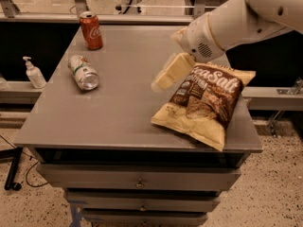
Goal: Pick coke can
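Coke can [91,30] stands upper left on the desk [118,112], well apart from the tool [160,82] hovering mid-frame; its grip is open and empty.

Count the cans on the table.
2: the coke can upright at the far left corner; the silver can on its side just nearer. The gripper hangs beside the chip bag.

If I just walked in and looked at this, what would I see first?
Probably the big white robot arm reaching in from the right. Its gripper hangs over the middle of the grey table, by the left edge of a large brown chip bag. After that you'd spot the red coke can standing upright at the far left corner, with a silver-and-green can lying on its side in front of it.
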Action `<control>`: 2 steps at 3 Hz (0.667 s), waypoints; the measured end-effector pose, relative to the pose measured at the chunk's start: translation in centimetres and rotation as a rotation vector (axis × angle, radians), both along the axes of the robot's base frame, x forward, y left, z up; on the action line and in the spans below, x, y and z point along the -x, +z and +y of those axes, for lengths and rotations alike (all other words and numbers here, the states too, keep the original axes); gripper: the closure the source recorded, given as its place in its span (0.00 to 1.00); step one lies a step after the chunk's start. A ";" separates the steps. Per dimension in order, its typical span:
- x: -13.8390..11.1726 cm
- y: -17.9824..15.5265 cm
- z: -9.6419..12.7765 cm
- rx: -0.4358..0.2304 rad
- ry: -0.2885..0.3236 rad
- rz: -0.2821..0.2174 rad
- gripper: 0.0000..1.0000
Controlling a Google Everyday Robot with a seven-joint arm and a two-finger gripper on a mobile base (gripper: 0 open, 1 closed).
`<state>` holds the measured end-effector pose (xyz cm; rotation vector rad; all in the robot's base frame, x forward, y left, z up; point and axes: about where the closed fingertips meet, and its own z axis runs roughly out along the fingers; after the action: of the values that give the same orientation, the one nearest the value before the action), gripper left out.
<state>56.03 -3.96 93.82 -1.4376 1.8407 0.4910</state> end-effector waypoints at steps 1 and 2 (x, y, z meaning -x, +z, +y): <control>0.0 0.0 0.0 0.000 0.001 0.000 0.00; -1.0 -0.8 2.4 -0.051 0.010 -0.008 0.00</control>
<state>57.00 -1.56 93.04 -1.4132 1.8032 0.5319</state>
